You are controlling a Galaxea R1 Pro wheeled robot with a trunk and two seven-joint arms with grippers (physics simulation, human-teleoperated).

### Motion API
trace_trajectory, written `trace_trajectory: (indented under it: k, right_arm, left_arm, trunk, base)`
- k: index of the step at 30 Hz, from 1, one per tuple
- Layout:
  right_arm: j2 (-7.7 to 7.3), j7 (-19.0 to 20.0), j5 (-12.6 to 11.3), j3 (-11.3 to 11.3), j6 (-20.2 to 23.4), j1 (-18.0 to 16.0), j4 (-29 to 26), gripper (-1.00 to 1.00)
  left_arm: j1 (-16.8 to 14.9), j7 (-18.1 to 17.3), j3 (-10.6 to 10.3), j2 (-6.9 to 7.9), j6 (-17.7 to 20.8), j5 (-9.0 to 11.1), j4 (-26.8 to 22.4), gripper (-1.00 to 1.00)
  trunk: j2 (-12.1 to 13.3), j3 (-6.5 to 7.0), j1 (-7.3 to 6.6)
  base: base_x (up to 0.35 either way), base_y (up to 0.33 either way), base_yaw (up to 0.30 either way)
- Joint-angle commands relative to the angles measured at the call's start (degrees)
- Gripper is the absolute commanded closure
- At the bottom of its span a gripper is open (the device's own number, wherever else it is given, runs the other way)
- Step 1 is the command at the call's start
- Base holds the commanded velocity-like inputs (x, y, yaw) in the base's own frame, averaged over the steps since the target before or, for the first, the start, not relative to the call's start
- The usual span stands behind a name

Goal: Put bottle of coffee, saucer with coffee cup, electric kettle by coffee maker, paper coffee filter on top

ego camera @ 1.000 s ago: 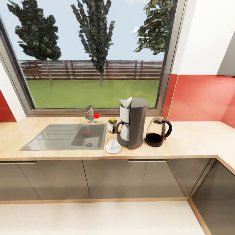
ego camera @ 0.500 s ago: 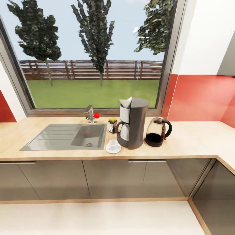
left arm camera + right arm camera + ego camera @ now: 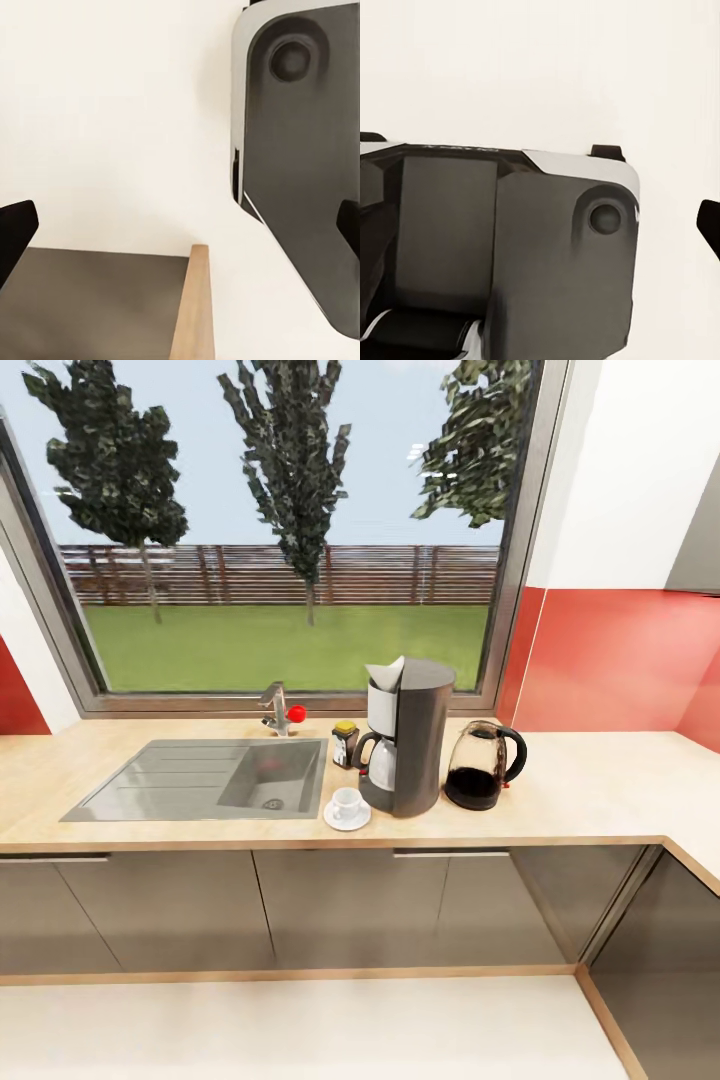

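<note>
Since nothing has shifted over the last second, the grey cylindrical coffee maker (image 3: 408,735) stands with filter on top, cup on saucer (image 3: 347,812) and coffee bottle (image 3: 345,743) beside, glass kettle (image 3: 482,765) opposite; left gripper (image 3: 180,232) fingers apart, right gripper indeterminate.

from my head camera the countertop (image 3: 600,790) looks like pale, matt wood laminate. the sink (image 3: 200,778) set into it is brushed grey metal, and the faucet (image 3: 274,710) behind it has a shinier metal finish. right of the sink, my coffee maker (image 3: 412,738) wears smooth dark plastic, with a white paper coffee filter (image 3: 386,674) on top. the electric kettle (image 3: 480,765) beside it is glossy glass. the coffee cup (image 3: 346,803) and saucer (image 3: 346,818) look like smooth white ceramic.
</note>
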Motion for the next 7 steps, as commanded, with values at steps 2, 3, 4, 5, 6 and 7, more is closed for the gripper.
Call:
trace_trajectory:
  k: [2,3,4,5,6,7]
  right_arm:
    - [-0.03,0.1,-0.6,0.5,-0.3,-0.1,0.1,-1.0]
    - [-0.02,0.1,-0.6,0.5,-0.4,-0.1,0.1,-1.0]
    - [-0.02,0.1,-0.6,0.5,-0.4,-0.1,0.1,-1.0]
    - [-0.02,0.1,-0.6,0.5,-0.4,-0.1,0.0,-1.0]
    - [-0.01,0.1,-0.6,0.5,-0.4,-0.1,0.0,-1.0]
    - [-0.01,0.1,-0.6,0.5,-0.4,-0.1,0.0,-1.0]
  left_arm:
    - [0.0,0.3,-0.5,0.04,0.5,0.1,-0.1,-1.0]
    - [0.0,0.2,-0.5,0.04,0.4,0.1,0.9,-1.0]
    - [0.0,0.2,-0.5,0.04,0.4,0.1,1.4,-1.0]
    - [0.0,0.2,-0.5,0.04,0.3,0.1,1.9,-1.0]
    - [0.0,0.1,-0.5,0.04,0.3,0.1,2.4,-1.0]
    - [0.0,0.1,-0.5,0.04,0.3,0.0,2.6,-1.0]
  trunk:
    - [-0.1,-0.13,0.03]
    - [-0.1,-0.13,0.03]
    - [-0.1,-0.13,0.03]
    - [-0.1,-0.13,0.03]
    - [-0.1,-0.13,0.03]
    - [-0.1,-0.13,0.03]
  base:
    - [0.0,0.0,0.0]
    - [0.0,0.0,0.0]
    - [0.0,0.0,0.0]
    - [0.0,0.0,0.0]
    - [0.0,0.0,0.0]
    - [0.0,0.0,0.0]
